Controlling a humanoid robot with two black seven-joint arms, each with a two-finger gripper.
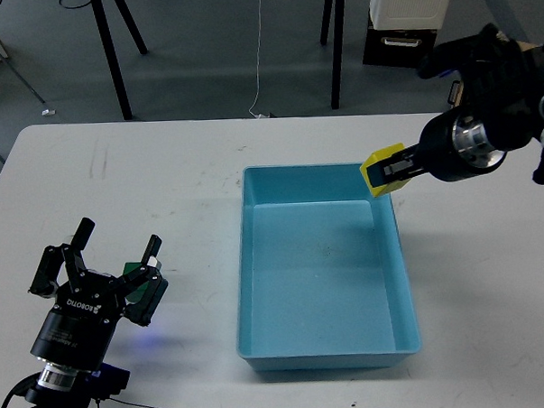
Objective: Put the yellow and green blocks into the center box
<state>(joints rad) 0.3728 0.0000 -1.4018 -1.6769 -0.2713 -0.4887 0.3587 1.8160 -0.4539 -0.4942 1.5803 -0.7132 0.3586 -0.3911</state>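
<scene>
The light blue box [404, 284] sits in the middle of the white table and holds nothing. My right gripper [390, 171] comes in from the upper right and is shut on the yellow block [381, 173], held in the air over the box's far right corner. My left gripper [107, 258] stands at the table's front left with its fingers spread open. The green block [143, 280] lies on the table beside its right finger, partly hidden by it.
The white table [163, 191] stretches across the view, its front edge close to my left arm. Behind it stand black stand legs [112, 57], a cardboard box [506, 72] and a black-and-white case [407, 22] on the floor.
</scene>
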